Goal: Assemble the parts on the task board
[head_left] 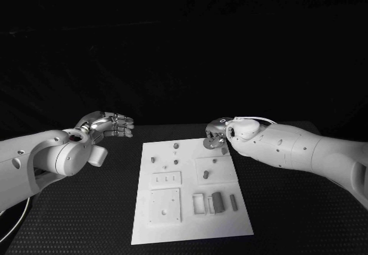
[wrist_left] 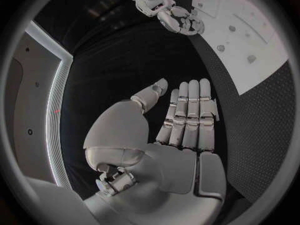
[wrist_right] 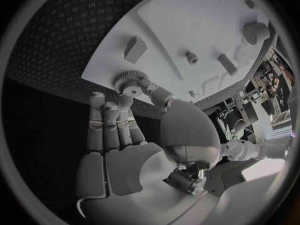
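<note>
My right hand (wrist_right: 134, 150) is at the far edge of the task board (head_left: 192, 223), thumb and a finger touching a small ridged gear (wrist_right: 128, 78). Looks light, stiff, grippy, so I'd pinch its rim. Left hand (wrist_left: 181, 120) hovers flat, fingers together, holding nothing.

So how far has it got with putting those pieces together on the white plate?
Early, by the look of it. Several parts lie loose on the task board. The right hand touches a round toothed piece at the board's far edge. The left hand hovers open over the table.
</note>
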Tool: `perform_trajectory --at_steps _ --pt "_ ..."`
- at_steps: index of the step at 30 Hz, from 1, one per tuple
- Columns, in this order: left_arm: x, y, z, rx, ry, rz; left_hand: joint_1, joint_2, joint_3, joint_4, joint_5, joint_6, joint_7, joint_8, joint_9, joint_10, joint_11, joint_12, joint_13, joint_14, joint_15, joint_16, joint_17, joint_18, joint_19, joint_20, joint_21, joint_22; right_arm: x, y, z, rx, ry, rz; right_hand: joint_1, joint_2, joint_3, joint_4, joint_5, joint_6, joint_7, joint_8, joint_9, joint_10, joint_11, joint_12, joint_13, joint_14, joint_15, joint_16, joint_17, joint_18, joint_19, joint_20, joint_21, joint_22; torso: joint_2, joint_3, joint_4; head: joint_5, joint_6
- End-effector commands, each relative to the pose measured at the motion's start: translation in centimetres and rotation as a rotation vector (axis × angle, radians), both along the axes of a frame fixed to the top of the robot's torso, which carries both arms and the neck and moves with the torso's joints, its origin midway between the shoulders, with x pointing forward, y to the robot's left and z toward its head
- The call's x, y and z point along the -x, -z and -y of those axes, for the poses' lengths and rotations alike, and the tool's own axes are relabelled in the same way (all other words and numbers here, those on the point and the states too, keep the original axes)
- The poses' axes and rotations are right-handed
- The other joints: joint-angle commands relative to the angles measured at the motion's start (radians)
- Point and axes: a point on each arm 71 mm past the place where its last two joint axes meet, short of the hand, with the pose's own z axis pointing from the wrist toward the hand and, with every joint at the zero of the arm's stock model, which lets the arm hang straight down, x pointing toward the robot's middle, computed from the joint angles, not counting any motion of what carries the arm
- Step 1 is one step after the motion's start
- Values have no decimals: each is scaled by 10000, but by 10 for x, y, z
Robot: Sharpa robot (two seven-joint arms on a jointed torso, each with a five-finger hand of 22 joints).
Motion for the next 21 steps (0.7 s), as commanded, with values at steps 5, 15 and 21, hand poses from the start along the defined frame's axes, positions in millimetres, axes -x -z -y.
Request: perform_trajectory --at_steps 5,15,21 --pt "0 -1 2 41 152 73 -24 -19 -18 -34 -64 -12 69 -66 10 37 66 -53 23 6 33 -65 18 1 -16 15 -51 17 7 20 -2 467 -54 -779 -264 -380 32 474 -23 1291 -145 -6 9 -1047 -278 63 -63 182 -161 3 30 167 117 -44 6 126 -2 2 1 27 -31" --pt "0 -1 1 36 124 75 -24 -16 -17 -33 -64 -12 69 -69 13 39 66 -63 33 8 33 -71 23 1 -14 16 -56 22 8 29 0 630 12 -728 -316 -458 74 624 -18 1290 -152 -7 19 -1048 -286 91 -90 192 -170 6 46 167 128 -76 5 141 -3 3 3 69 -71" --pt "0 -1 1 33 123 70 -25 -12 -16 -31 -64 -12 69 -70 15 40 66 -68 38 8 33 -73 26 1 -13 16 -58 24 8 29 2 639 3 -754 -35 -153 77 288 -27 1294 -161 5 48 -1053 -297 133 -125 203 -183 8 69 167 125 -113 20 166 -1 2 2 70 -72"
